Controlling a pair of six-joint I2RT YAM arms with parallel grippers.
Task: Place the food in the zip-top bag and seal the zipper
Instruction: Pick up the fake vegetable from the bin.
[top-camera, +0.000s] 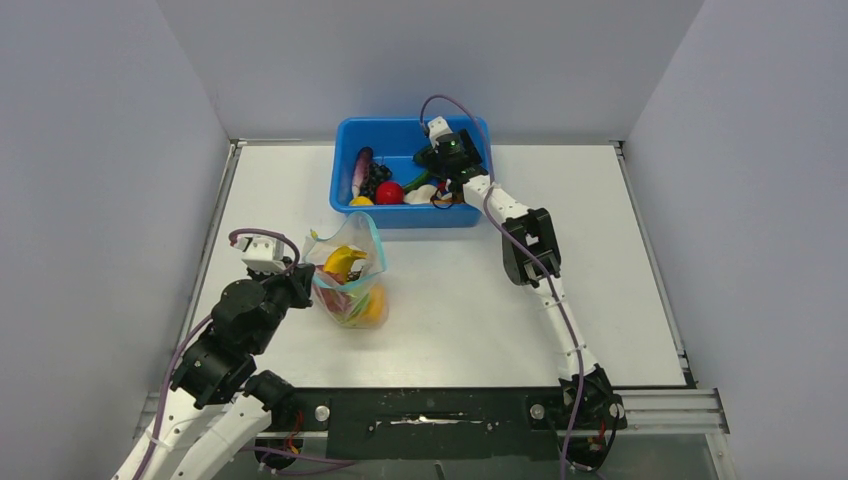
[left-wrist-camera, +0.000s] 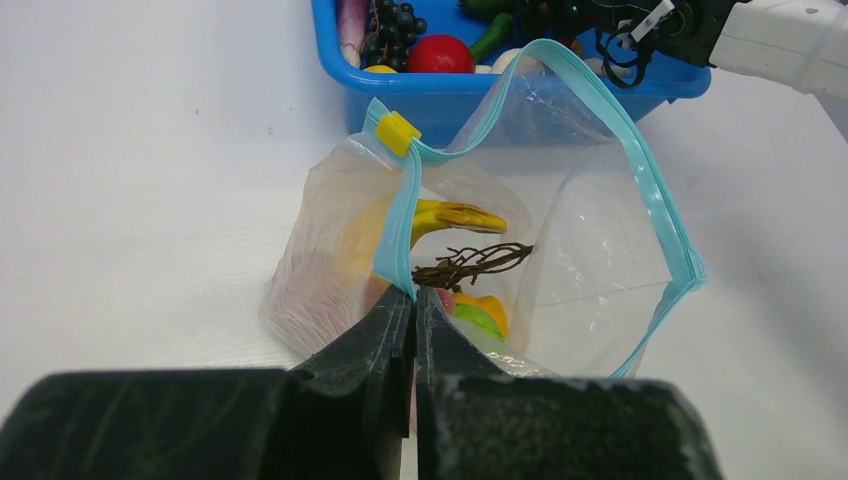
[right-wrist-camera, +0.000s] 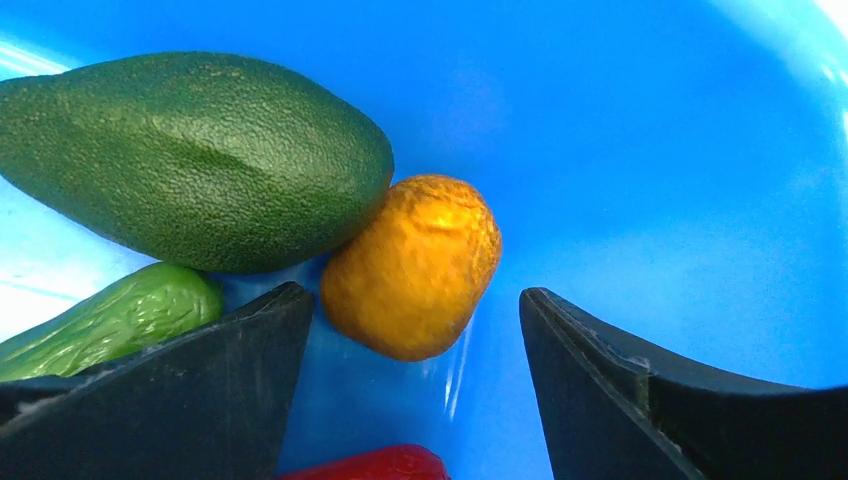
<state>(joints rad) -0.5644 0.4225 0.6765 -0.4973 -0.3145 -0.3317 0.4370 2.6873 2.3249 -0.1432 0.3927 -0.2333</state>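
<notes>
Step was filling the bag | left fingers pinched its rim | right fingers were spread around the orange fruit in the tub | next move needed a gentle squeeze, then a lift.

The clear zip-top bag gapes open, teal zipper unsealed. A yellow banana lies inside; more food sits at its six o'clock.

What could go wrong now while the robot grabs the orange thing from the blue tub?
The open right gripper straddles the orange fruit, which touches the avocado; a finger could nudge the avocado, or the glossy fruit could squirt out. The left gripper pinches only the bag's zipper strip; if it slips, the zip-top bag may flop shut.
</notes>
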